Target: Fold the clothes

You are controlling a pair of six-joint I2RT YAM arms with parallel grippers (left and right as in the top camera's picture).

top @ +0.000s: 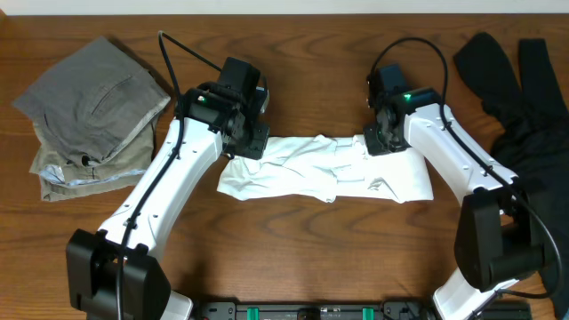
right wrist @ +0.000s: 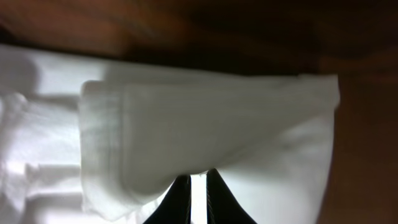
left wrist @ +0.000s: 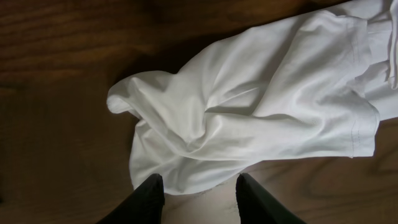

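The white T-shirt [top: 329, 173] lies crumpled in a long band across the middle of the table. My left gripper [top: 252, 142] hovers at the shirt's back left corner. In the left wrist view the left gripper [left wrist: 199, 180] is open, with the T-shirt's edge showing below, between its fingertips. My right gripper [top: 378, 142] is at the shirt's back right part. In the right wrist view the right gripper [right wrist: 199, 177] is shut on a thin layer of the T-shirt [right wrist: 205, 130], and a folded flap hangs over its fingertips.
Grey trousers [top: 89, 98] lie stacked on khaki trousers [top: 89, 173] at the back left. A long black garment [top: 524, 89] is heaped at the right edge. Bare wooden table [top: 302, 258] shows in front of the shirt.
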